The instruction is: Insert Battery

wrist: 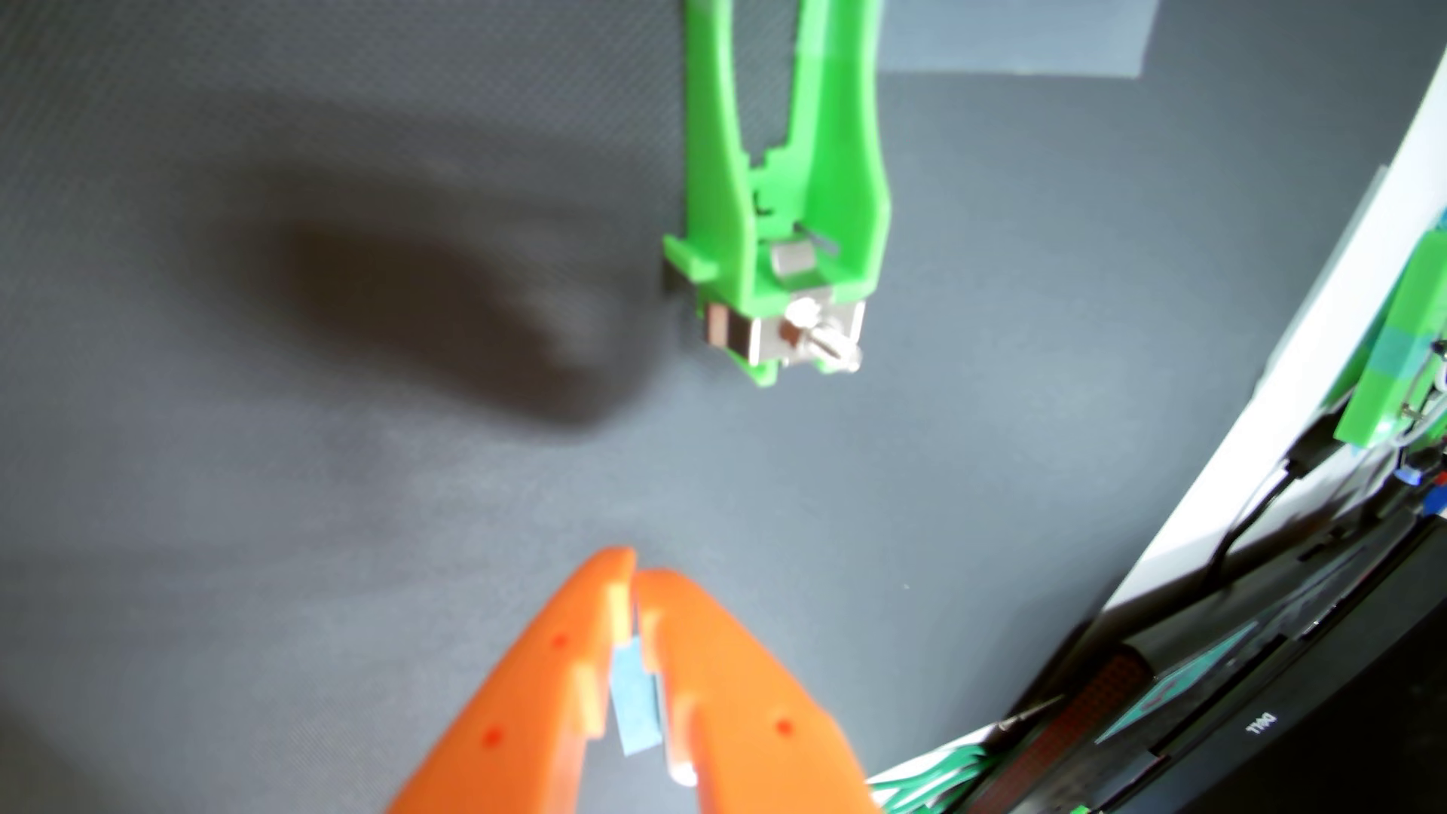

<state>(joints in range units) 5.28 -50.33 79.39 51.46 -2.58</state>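
In the wrist view my orange gripper (634,565) comes in from the bottom edge, its two fingertips nearly touching, so it is shut. A strip of blue tape (633,700) shows in the narrow gap lower down between the fingers; nothing else is held. A green plastic battery holder (842,172) lies on the dark grey mat (313,509), reaching from the top edge toward me. Its near end carries metal contact plates and a silver screw (822,340). The holder lies well ahead of the fingertips and slightly right. No battery is in view.
A white board edge (1284,407) curves down the right side. Beyond it are green printed parts (1401,352), black cables and a black Dell monitor (1292,720). A clear tape patch (1018,39) sits at the top right. The arm's shadow (431,313) falls left of the holder.
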